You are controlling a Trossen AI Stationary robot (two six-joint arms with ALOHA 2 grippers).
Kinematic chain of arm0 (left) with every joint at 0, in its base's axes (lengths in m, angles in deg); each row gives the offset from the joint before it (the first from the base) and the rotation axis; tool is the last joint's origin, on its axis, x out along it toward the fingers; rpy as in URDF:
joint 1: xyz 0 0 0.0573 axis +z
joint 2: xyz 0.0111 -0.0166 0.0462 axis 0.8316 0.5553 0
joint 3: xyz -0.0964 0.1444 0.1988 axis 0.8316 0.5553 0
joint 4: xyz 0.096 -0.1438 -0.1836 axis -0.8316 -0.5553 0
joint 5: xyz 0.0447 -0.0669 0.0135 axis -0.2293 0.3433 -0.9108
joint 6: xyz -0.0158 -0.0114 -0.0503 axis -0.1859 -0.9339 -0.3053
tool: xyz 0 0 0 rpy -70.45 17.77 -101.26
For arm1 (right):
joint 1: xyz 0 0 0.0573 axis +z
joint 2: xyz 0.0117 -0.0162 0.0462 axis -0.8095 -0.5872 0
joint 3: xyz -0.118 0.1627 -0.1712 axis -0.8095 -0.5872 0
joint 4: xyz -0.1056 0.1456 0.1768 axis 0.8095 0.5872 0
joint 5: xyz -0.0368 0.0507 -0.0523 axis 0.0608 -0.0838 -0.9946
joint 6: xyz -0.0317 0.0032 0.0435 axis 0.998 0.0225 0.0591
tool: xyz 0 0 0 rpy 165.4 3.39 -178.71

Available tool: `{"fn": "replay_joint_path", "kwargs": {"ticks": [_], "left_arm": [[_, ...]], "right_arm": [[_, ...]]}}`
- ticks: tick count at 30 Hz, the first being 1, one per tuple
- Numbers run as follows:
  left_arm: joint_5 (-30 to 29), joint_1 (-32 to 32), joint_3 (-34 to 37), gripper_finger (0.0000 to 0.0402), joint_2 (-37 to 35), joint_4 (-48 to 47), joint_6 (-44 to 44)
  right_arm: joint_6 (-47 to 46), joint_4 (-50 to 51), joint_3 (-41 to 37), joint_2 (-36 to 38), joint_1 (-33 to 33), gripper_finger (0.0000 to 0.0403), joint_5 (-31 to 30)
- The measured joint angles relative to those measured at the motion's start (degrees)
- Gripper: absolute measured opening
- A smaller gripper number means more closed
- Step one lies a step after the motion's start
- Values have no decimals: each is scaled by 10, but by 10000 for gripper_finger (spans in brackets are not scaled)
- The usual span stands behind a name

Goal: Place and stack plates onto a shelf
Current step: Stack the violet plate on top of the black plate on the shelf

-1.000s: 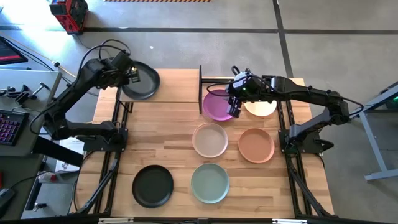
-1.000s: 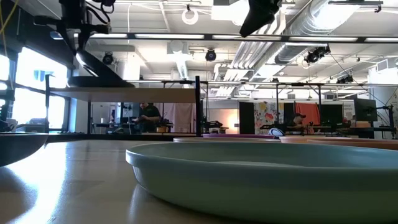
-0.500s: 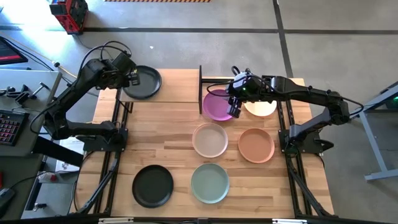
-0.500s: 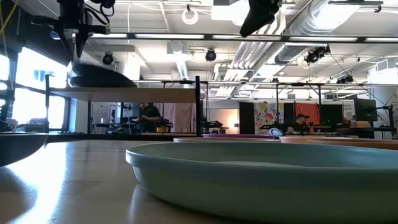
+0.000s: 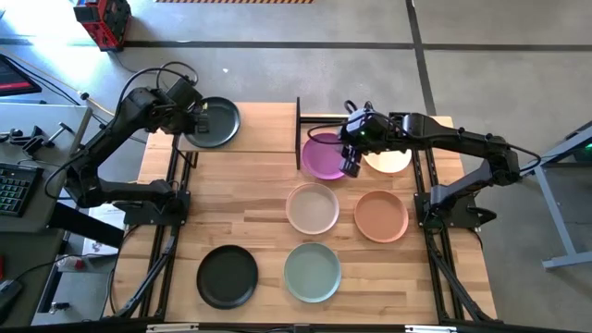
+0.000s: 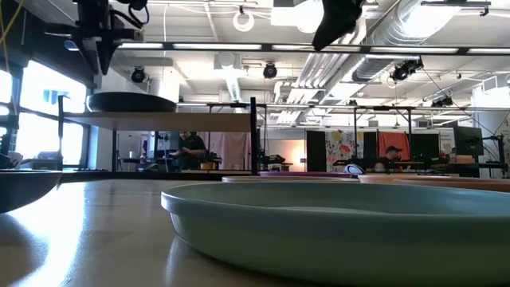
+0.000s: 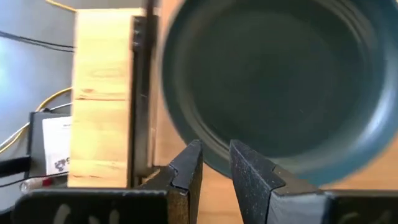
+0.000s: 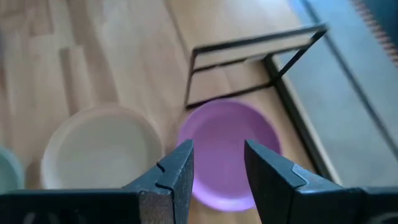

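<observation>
1. Where the shelf (image 5: 245,129) crosses the far left of the surface (image 5: 259,236), a black plate (image 5: 215,122) lies flat on its pale plank, seen level in the low view.
2. The left claw (image 5: 197,118) hangs at that plate's left rim; in the left wrist view its fingers (image 7: 186,171) stand slightly apart, with the plate's edge just beyond the tips and nothing clamped between them.
3. A second black plate (image 5: 228,276) sits at the near left of the surface.
4. Right of it is the pale sage green plate (image 5: 312,271), with the beige plate (image 5: 312,207) just beyond it.
5. The purple plate (image 5: 323,155) lies just right of the shelf's right end, beside a black upright bar (image 5: 298,132).
6. The right claw (image 5: 350,165) hovers above the purple plate's right edge, fingers apart and empty.
7. The cream plate (image 5: 390,160) lies partly hidden under the right arm.
8. The terracotta orange plate (image 5: 381,215) is nearer, right of the beige one.
</observation>
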Motion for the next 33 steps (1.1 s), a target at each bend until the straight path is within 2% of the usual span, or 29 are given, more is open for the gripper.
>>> {"fn": "replay_joint_path", "kwargs": {"ticks": [5,12,21,33], "left_arm": [[22,-45,0,72,0,0,30],[28,-152,2,72,0,3,41],[28,-287,73,71,-3,10,23],[28,-418,125,71,-3,41,-25]], "right_arm": [[-27,40,0,0,0,130,58],[-43,53,0,-20,14,130,70],[1,52,-1,-109,34,130,78],[67,12,-1,-220,35,130,77]]}}
